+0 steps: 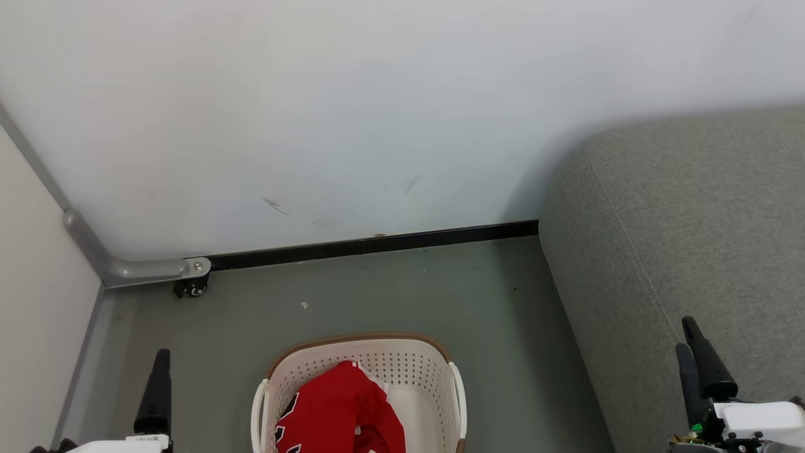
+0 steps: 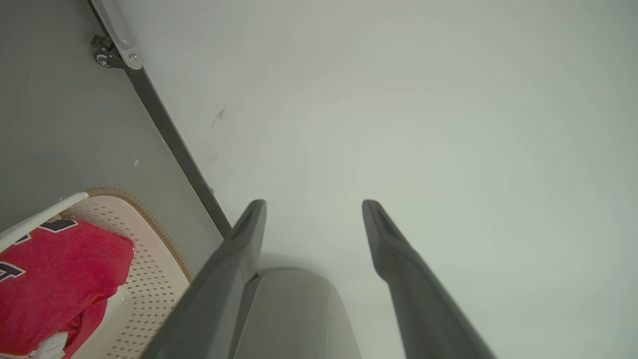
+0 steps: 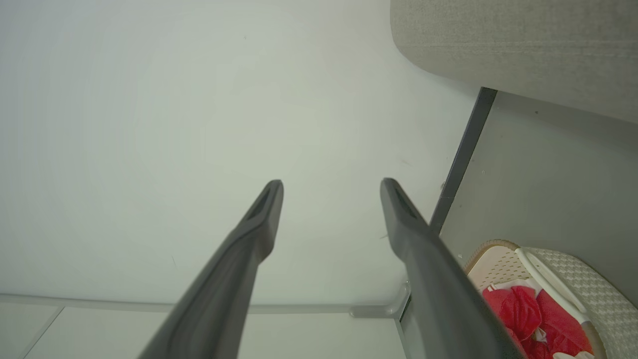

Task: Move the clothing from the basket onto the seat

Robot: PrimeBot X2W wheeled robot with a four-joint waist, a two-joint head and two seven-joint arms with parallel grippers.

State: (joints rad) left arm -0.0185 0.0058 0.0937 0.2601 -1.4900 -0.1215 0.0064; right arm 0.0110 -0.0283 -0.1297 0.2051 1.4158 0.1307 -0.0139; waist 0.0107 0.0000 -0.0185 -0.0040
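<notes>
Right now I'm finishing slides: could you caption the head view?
Red clothing sits in the basket on the floor, the seat to its right, both arms' jaws open and empty.

My left gripper [image 2: 314, 207] is spread wide with nothing between its fingers, aimed at the white wall [image 2: 423, 99]. The seat [image 2: 294, 314] corner shows low between them. At lower left, red clothing [image 2: 55, 279] lies in the basket [image 2: 149, 294].

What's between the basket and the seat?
Only bare grey floor, in the head view. The basket stands apart from the seat.
</notes>
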